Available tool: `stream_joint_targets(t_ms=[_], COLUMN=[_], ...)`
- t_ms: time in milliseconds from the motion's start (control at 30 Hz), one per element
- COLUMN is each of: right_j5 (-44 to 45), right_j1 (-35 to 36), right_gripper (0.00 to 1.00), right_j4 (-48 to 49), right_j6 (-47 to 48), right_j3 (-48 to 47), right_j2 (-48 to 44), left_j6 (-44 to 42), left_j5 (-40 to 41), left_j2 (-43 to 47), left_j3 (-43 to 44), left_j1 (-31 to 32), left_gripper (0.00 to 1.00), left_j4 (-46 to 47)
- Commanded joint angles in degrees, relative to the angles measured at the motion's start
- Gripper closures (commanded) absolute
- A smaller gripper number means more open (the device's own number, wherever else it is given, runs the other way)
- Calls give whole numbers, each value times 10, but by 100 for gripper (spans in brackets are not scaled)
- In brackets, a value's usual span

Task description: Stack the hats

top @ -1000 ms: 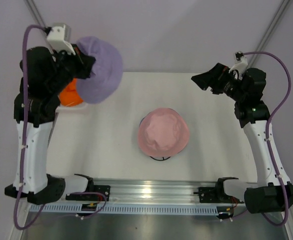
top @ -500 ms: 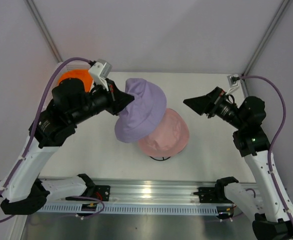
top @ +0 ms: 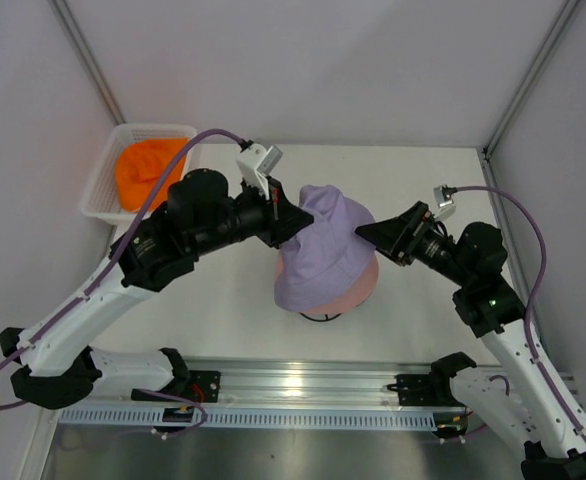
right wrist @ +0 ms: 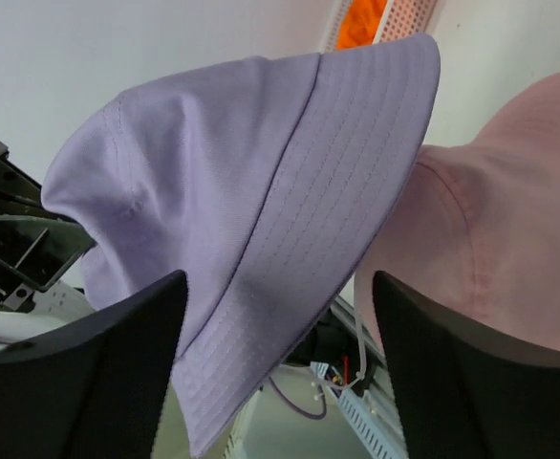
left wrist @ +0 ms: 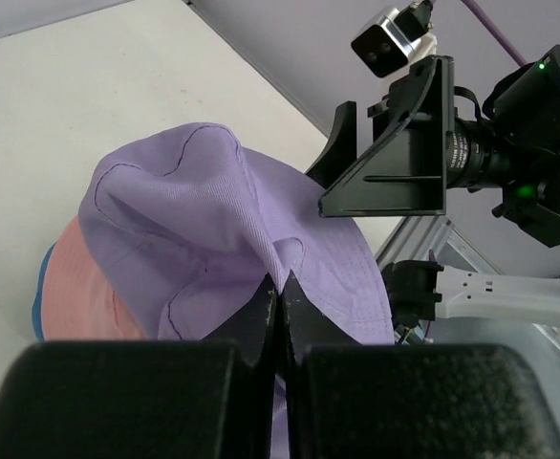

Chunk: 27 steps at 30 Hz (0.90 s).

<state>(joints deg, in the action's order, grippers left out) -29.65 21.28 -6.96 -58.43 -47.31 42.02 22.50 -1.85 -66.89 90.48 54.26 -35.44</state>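
Lavender hat (top: 323,255) hangs draped over the pink hat (top: 361,288) at mid-counter (top: 213,300), a fold of its fabric clenched tight in the left fingers (top: 291,222). Blue hat (left wrist: 39,308) shows as a sliver under the pink one, and a black wire stand (top: 318,317) peeks out below. Right fingers (top: 371,233) are partly open and closing, with the lavender brim between them. Orange hat (top: 153,170) lies in the white basket (top: 95,195) at the far left corner. One second ago the lavender hat was up by the basket and the right arm was back at far right; both have since come to centre.
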Motion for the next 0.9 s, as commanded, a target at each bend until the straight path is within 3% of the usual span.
stream_joint_targets(t_ms=[0, 33, 67, 133, 167, 267, 400, 867], right_j5=[30, 33, 42, 51, 59, 64, 59, -16], right_j1=[3, 4, 4, 3, 3, 3, 4, 3], right_gripper=[23, 29, 45, 61, 79, 100, 100, 100], right_j4=[34, 29, 15, -8, -33, -66, -75, 4], right_j6=[-20, -13, -9, -1, 9, 28, 67, 131], right_j3=[-9, -10, -15, -18, -20, -14, -10, -108], right_j2=[-17, -17, -16, -12, -5, 12, 31, 151], left_j6=[9, 6, 4, -2, -5, -21, -50, -146], left_j5=[14, 16, 28, 45, 47, 92, 190, 333], left_j2=[1, -1, -4, -7, -9, -15, -29, -47], left_j3=[-2, -3, -2, -10, -10, -14, 29, 150], left_j1=[13, 19, 22, 30, 34, 55, 86, 127], left_gripper=[99, 99, 99, 99, 99, 99, 99, 99], left_j4=[43, 43, 40, 38, 36, 16, -38, -106])
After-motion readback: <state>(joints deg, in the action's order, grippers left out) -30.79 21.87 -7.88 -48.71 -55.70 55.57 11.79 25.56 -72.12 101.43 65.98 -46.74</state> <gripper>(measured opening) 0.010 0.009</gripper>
